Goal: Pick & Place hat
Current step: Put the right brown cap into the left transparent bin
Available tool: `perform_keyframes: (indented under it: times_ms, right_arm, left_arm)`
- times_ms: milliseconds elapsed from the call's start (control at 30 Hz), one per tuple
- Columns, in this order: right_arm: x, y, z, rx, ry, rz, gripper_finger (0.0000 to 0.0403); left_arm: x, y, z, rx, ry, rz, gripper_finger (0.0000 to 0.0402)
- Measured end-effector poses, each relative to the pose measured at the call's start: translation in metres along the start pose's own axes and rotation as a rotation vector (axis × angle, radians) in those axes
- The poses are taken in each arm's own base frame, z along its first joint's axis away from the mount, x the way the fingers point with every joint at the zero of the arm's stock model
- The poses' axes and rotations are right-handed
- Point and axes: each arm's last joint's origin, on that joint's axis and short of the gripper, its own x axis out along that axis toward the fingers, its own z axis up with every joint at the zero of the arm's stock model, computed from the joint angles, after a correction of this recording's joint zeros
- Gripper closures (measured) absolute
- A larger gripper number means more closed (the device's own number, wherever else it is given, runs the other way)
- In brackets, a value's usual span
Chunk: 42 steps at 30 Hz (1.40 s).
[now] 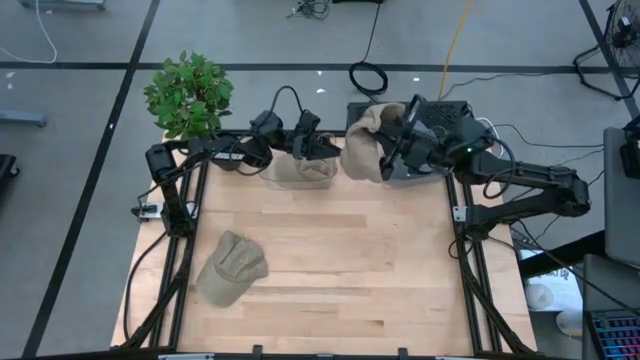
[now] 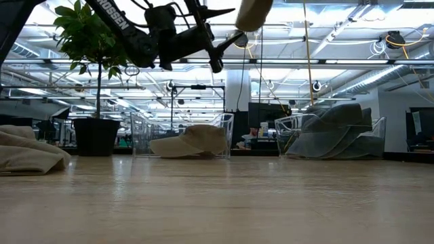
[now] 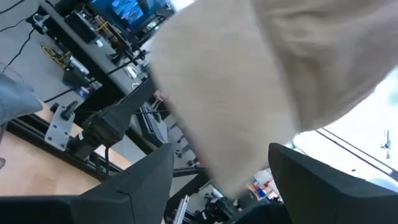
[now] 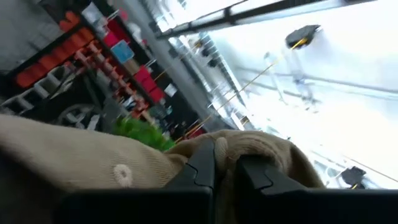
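1. Worktop (image 1: 330,270): wood, mostly bare through the centre and right; both arms are bunched along the far edge.
2. A loose cap (image 1: 232,268) lies flat near the front-left corner, well apart from both arms.
3. Held hat (image 1: 366,148): tan, soft, crumpled, hanging in the air over the far edge between the two bins. Right pincer (image 1: 396,140) is pressed together on its cloth; the right wrist view shows fabric bunched at the fingertips, with a small round eyelet beside them.
4. Left pincer (image 1: 322,146) is spread, raised just beside the held hat. The tan cloth fills its wrist view between the fingers (image 3: 146,180); contact cannot be told.
5. Left bin (image 2: 182,134): clear, holds one tan cap.
6. Right bin (image 2: 332,135): clear, holds grey hats stacked, leaning.
7. Plant (image 1: 188,95) stands at the far-left corner.
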Motion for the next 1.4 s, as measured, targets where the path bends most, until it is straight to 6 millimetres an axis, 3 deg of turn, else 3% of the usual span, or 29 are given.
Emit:
perform_keyframes:
  times_ms: [267,433,600,833,1233,1400]
  right_arm:
    - [0.002,0.003,0.001,0.003,-0.012,0.003,0.0394]
    - [0.004,0.006,-0.003,0.002,0.018,0.023,0.0394]
    - [0.003,0.010,-0.010,-0.001,0.128,0.024,0.0394]
    - [0.002,0.017,-0.017,0.017,0.230,0.079,0.0394]
    - [-0.009,0.026,-0.002,-0.033,0.344,0.095,0.0393]
    - [-0.017,0.025,0.007,-0.028,0.330,0.114,0.0393]
  left_arm:
    - [0.004,-0.002,-0.002,-0.004,-0.028,0.004,0.0133]
    - [0.015,-0.014,-0.009,0.003,-0.023,-0.083,0.0133]
    - [0.017,-0.029,-0.009,0.047,-0.047,-0.189,0.0133]
    - [0.014,-0.033,-0.007,0.135,-0.038,-0.225,0.0133]
    - [0.015,-0.032,-0.009,0.270,-0.036,-0.222,0.0133]
    - [0.011,-0.029,-0.004,0.216,-0.047,-0.199,0.0133]
